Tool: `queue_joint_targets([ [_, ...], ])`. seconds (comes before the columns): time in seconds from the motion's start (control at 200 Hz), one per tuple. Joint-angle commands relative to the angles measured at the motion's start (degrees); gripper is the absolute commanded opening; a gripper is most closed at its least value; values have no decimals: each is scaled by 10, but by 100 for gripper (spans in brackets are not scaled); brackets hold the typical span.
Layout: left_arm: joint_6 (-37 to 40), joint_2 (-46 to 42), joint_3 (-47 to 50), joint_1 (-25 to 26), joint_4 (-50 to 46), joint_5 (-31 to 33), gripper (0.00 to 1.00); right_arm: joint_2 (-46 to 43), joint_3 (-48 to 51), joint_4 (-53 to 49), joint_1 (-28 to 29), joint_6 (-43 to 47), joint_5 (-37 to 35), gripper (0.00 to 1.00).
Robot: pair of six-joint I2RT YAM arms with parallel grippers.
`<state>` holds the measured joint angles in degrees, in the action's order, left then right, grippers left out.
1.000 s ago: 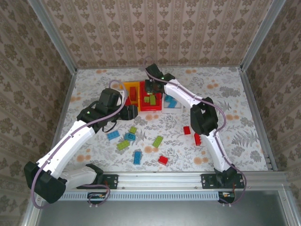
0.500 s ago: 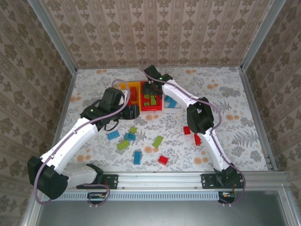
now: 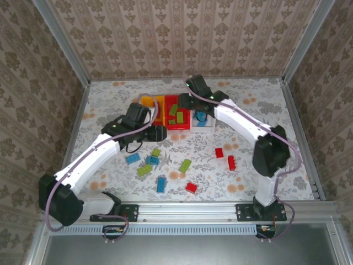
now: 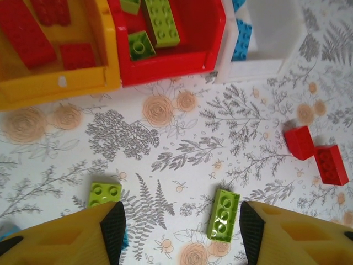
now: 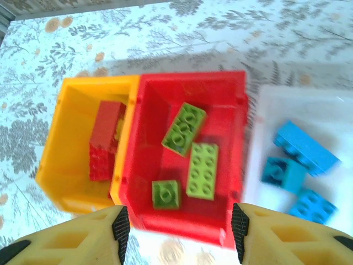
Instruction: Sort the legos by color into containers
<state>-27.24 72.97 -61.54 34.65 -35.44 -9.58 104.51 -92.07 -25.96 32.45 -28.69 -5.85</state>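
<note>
Your legos are partly sorted. Three lime green bricks (image 5: 202, 170) lie in the red bin (image 5: 190, 77). Red bricks (image 5: 105, 141) sit in the yellow bin (image 5: 69, 118) on its left, and three blue bricks (image 5: 306, 146) are in the white bin (image 5: 336, 118) on its right. The three bins stand side by side in a row at the far middle of the surface (image 3: 276, 110). Nearer the arm bases you have loose bricks (image 3: 185, 165) scattered about: three green, three blue and three red, all apart from the bins. The right fingers (image 5: 120, 226) hang spread above the red bin's near edge with nothing between them. The left fingers (image 4: 114, 223) are spread and empty too, over the surface just in front of the bins. In the left wrist view, one green brick (image 4: 223, 215) lies on the surface between them, closer to one finger.
</note>
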Motion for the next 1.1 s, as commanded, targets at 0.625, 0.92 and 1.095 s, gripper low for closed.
queue_joint_targets([
  [0.625,381,39,91,321,18,-82,70,-476,455,-57,6,17,65,75],
  [0.92,555,71,148,366,119,-35,76,-554,471,-131,-11,17,115,80],
  [1.095,572,102,163,366,175,-6,77,-565,472,-177,-42,10,182,81],
])
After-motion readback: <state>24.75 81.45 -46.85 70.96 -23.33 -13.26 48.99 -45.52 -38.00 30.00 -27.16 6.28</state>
